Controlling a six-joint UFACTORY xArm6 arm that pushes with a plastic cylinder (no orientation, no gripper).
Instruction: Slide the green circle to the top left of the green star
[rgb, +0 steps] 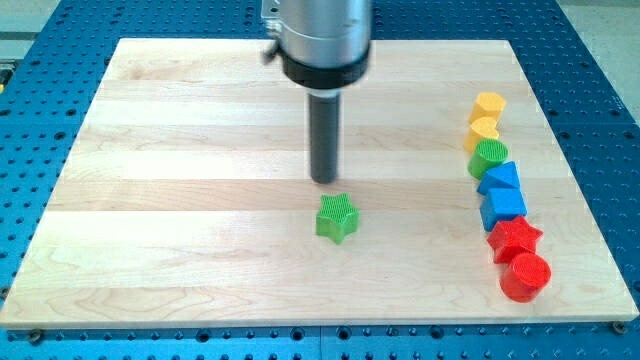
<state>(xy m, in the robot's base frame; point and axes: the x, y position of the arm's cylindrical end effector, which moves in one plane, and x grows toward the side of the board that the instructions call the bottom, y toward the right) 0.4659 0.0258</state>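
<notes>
The green star (337, 218) lies near the middle of the wooden board (180, 200). The green circle (489, 156) sits at the view's right, third from the top in a column of blocks. My tip (324, 180) is just above and slightly left of the green star, a small gap apart from it. The tip is far to the left of the green circle.
The column at the view's right holds, top to bottom: a yellow block (489, 105), a yellow heart-like block (482, 130), the green circle, a blue triangle-like block (500, 179), a blue block (503, 207), a red star (516, 238), a red cylinder (526, 276).
</notes>
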